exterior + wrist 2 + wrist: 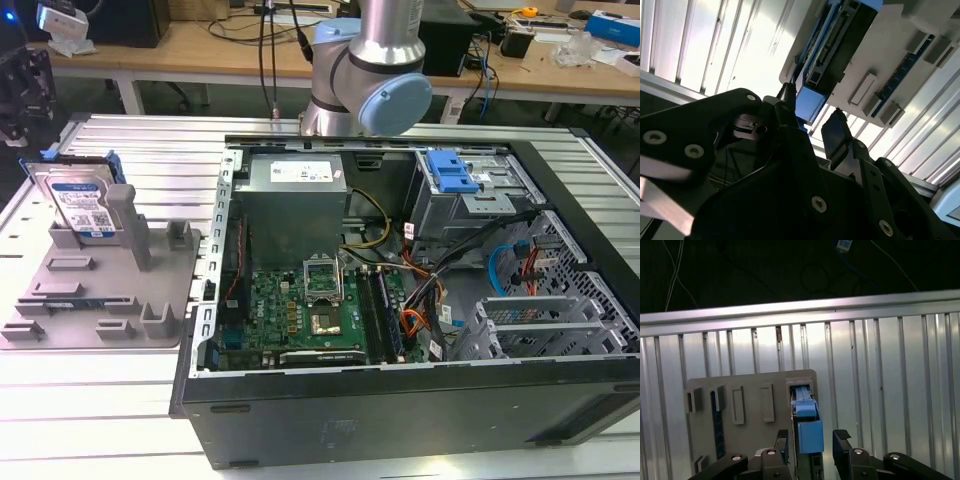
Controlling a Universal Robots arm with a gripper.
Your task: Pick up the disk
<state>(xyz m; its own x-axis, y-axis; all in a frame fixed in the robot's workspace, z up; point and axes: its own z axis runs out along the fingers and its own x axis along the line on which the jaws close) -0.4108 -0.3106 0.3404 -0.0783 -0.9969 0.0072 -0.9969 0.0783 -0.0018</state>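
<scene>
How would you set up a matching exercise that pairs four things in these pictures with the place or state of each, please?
Things:
1. disk
2. gripper
3. grey holder
4. blue bracket

Places or states:
a. lies flat on the slatted table
b. stands on edge in the holder
c. sits inside the computer case
d. open, straddling the disk in both wrist views

Pairs: 1-b, 2-d, 3-a, 4-c.

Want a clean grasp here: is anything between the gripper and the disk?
Nothing visible. In the first wrist view the open gripper has a finger either side of the blue end of the disk, which stands in the grey holder.
</scene>
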